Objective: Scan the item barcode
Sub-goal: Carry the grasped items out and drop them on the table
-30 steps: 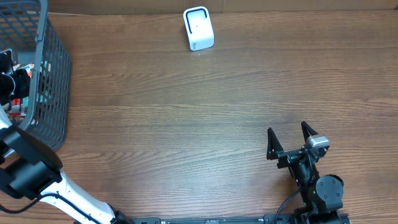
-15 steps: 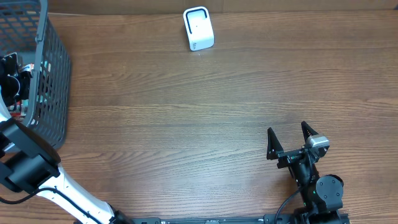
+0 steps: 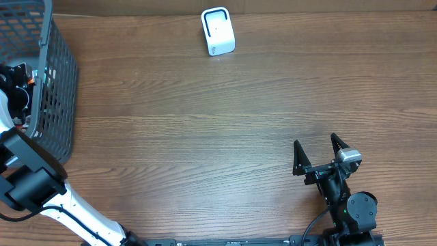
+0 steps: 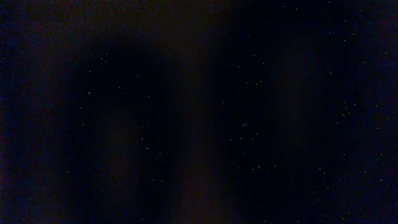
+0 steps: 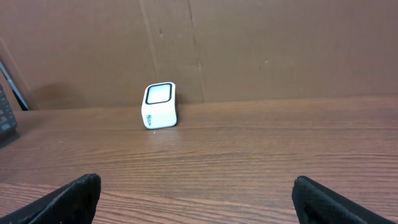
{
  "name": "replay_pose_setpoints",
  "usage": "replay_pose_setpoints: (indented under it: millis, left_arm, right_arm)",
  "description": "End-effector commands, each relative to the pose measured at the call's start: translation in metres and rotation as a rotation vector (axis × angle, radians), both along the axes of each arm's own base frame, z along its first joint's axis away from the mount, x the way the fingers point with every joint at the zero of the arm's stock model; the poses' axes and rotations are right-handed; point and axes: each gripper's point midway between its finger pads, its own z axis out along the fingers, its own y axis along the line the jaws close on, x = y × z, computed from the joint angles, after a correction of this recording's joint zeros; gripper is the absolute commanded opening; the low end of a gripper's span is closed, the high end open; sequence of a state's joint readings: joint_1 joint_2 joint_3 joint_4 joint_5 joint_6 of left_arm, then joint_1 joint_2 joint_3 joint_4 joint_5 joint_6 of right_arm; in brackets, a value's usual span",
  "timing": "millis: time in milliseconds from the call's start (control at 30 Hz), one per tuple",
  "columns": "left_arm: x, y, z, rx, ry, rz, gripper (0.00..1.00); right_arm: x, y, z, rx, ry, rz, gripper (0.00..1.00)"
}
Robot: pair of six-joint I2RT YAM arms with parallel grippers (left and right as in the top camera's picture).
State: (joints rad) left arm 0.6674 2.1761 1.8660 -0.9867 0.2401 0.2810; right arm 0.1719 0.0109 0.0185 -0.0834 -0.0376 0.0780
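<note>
The white barcode scanner [image 3: 218,31] stands upright at the far edge of the table; the right wrist view shows the scanner [image 5: 160,106] ahead with its window facing this way. My left gripper [image 3: 18,89] reaches down inside the grey mesh basket [image 3: 60,89] at the far left. Bits of colourful packaging [image 3: 29,80] show around it, but the item itself is not clear. The left wrist view is black, so its jaws and any hold are hidden. My right gripper [image 3: 315,142] rests open near the front right, and the same gripper [image 5: 198,200] holds nothing.
A brown cardboard wall [image 5: 261,50] runs behind the scanner. The basket wall stands tall around the left arm's white link [image 3: 5,119]. Bare wood table [image 3: 205,137] lies between basket, scanner and right arm.
The left arm has shifted slightly inside the basket, its gripper moving a little lower. The right arm and the scanner have not moved.
</note>
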Motion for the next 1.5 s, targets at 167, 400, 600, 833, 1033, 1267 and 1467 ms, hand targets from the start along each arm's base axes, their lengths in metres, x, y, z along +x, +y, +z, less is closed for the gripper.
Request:
replay_pose_setpoints:
  millis: [167,400,600,833,1033,1267,1467]
  left_arm:
    - [0.008,0.008,0.059,0.101,-0.092,0.011,0.43]
    - [0.003,0.006,0.165,0.234,-0.292,0.069,0.44]
    - [-0.015,-0.009,0.244,0.287,-0.46,0.152,0.45]
    - [-0.044,-0.057,0.323,0.225,-0.67,0.162,0.44]
    - [-0.058,-0.119,0.353,0.185,-0.729,0.068,0.44]
    - [-0.06,-0.22,0.32,0.071,-0.576,-0.146,0.43]
    - [-0.062,-0.29,0.277,0.037,-0.423,-0.278,0.43]
  right_arm:
    - [0.0,0.001,-0.003,0.0,0.0,0.005,1.0]
    - [0.0,0.001,-0.003,0.0,0.0,0.005,1.0]
    - [0.0,0.001,-0.003,0.0,0.0,0.005,1.0]
    - [0.0,0.001,-0.003,0.0,0.0,0.005,1.0]
    - [0.0,0.001,-0.003,0.0,0.0,0.005,1.0]
    - [0.0,0.001,-0.003,0.0,0.0,0.005,1.0]
    - [0.0,0.001,-0.003,0.0,0.0,0.005,1.0]
